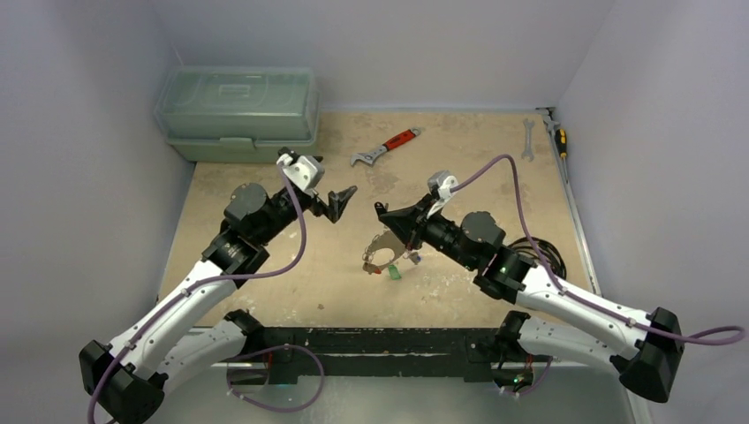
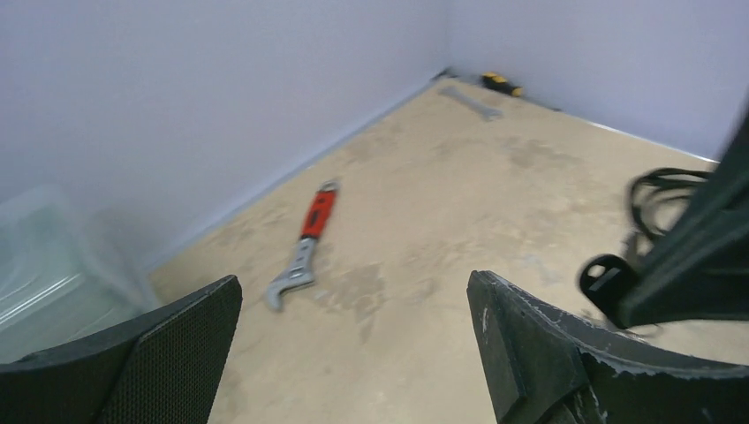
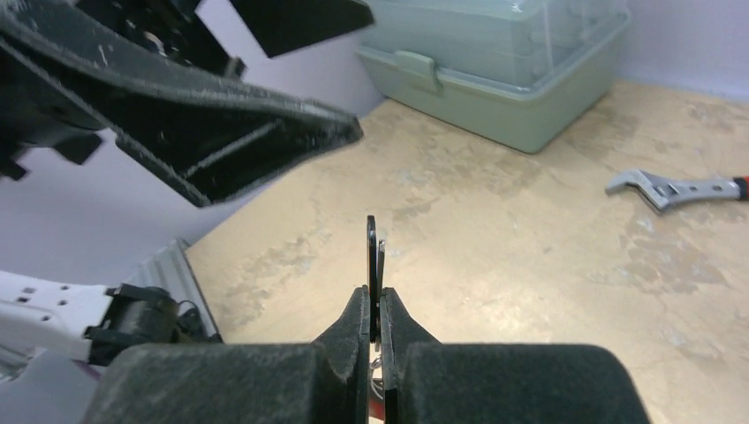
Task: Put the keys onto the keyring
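Key (image 3: 372, 258) upright in raised right claw (image 3: 376, 300)

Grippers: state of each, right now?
Left gripper: open, holding nothing.
Right gripper: shut, pinching a thin metal edge, apparently the keyring hanging below it.

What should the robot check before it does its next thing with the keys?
1. Left end effector ready: ok, fingers wide apart, nothing between them.
2. Right end effector gripping: ok, shut on a thin metal piece.
3. Whether that piece is a key or the ring: cannot tell.
4. Large thin silvery metal keyring in sight: ok, just under the right arm, tiny tagged keys beside it.
5. Red-handled adjustable wrench out of the way: ok, farther back on the table.
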Robot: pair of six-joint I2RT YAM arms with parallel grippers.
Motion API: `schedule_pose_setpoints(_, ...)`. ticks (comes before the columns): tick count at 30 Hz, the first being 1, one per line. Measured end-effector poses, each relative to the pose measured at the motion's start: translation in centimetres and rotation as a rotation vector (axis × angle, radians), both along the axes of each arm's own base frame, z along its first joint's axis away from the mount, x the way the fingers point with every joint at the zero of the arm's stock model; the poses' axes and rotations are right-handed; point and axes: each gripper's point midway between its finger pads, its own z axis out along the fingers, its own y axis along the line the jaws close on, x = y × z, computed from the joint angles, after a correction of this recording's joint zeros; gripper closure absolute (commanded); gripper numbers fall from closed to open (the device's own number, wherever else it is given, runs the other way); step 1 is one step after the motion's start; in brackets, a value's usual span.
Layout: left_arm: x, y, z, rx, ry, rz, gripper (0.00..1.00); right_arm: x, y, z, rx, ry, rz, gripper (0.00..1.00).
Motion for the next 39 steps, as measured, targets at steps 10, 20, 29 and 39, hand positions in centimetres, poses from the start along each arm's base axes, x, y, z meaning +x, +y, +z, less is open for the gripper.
schedule_pose_setpoints(10, 4.1, 7.3, -1.8, 0.05, 0.06, 0.475, 0.01, 3.0, 1.3, -1.8, -0.093, 0.028, -0.084, 1.0)
schedule_pose_setpoints(20, 4.5, 9.4, -2.7, 0.077, 0.088, 0.592, 0.01, 6.9, 3.4, -2.9, -0.25, -0.043, -0.146, 1.0)
schedule_pose_setpoints(29, 4.7, 9.4, -3.5, 0.106, 0.112, 0.595, 0.01, 11.9, 1.3, -0.8, -0.414, -0.239, -0.241, 1.0)
schedule_pose_setpoints(39, 4.7, 9.3, -3.7, 0.113, 0.118, 0.594, 0.01, 15.1, -6.2, 2.8, -0.589, -0.456, -0.318, 1.0)
